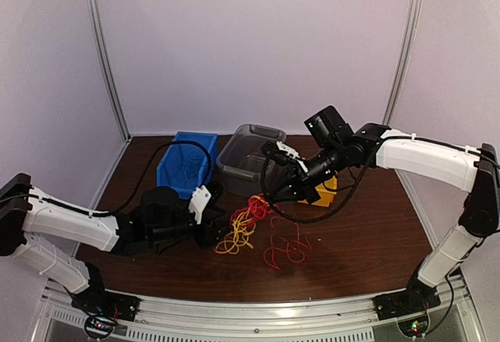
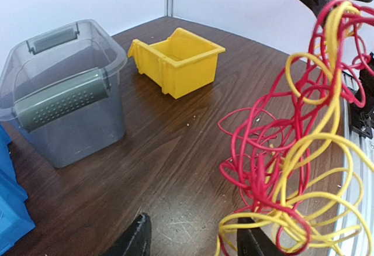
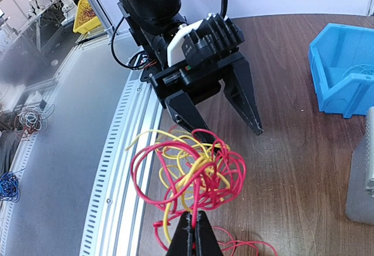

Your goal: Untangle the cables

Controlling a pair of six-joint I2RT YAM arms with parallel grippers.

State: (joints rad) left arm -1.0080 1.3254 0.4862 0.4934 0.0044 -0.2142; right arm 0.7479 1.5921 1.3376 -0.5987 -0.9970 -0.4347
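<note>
The cables [image 1: 248, 219] form a red and yellow tangle at the middle of the table, lifted at its top. My right gripper [image 3: 193, 232] is shut on a red strand of the cables [image 3: 196, 171], and the bundle hangs from it. In the top view the right gripper [image 1: 270, 198] is just above the tangle. My left gripper [image 2: 196, 245] is open, with bare table between its fingers. Yellow loops of the cables [image 2: 304, 151] drape over its right finger [image 2: 257, 244]. From above, the left gripper [image 1: 217, 231] sits at the tangle's left edge. A loose red cable [image 1: 285, 248] lies flat to the right.
A clear open box [image 1: 246, 154] stands behind the tangle. A blue bin [image 1: 186, 162] is to its left and a yellow bin [image 1: 326, 190] is under the right arm. The slotted metal rail [image 1: 258, 311] runs along the table's near edge.
</note>
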